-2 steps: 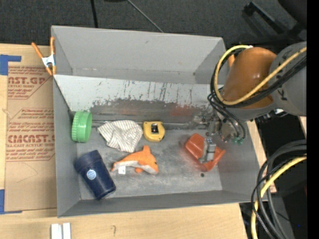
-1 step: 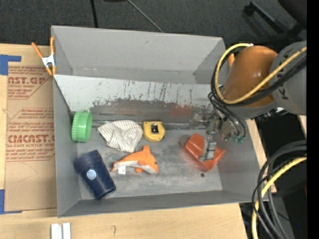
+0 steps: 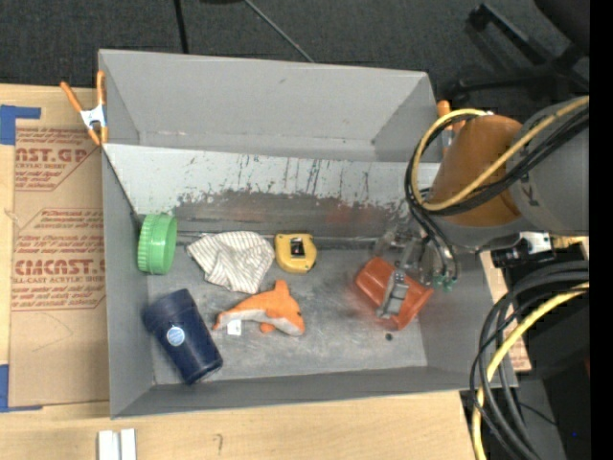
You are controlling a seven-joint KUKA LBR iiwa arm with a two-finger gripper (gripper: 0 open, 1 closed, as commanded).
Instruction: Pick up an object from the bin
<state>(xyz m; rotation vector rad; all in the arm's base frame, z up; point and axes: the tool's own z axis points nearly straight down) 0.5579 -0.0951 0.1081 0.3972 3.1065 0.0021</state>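
Gripper [image 3: 396,300] sits on a red-orange block [image 3: 373,281] near the bin's [image 3: 330,341] right wall, grip unreadable, bare floor leftward.

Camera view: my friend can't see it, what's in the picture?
A robot gripper is down at an orange-red thing at the right of a grey bin. To its left lie a yellow tape measure, a striped cloth, an orange toy fish, a green round thing and a dark blue can.

Right side of the bin [image 3: 326,348] floor: an orange-red block [image 3: 375,282]
Chunky with rounded corners, perhaps plastic, it lies flat and skewed toward the near right corner, apart from the walls; its middle is hidden, so its full shape is unclear.
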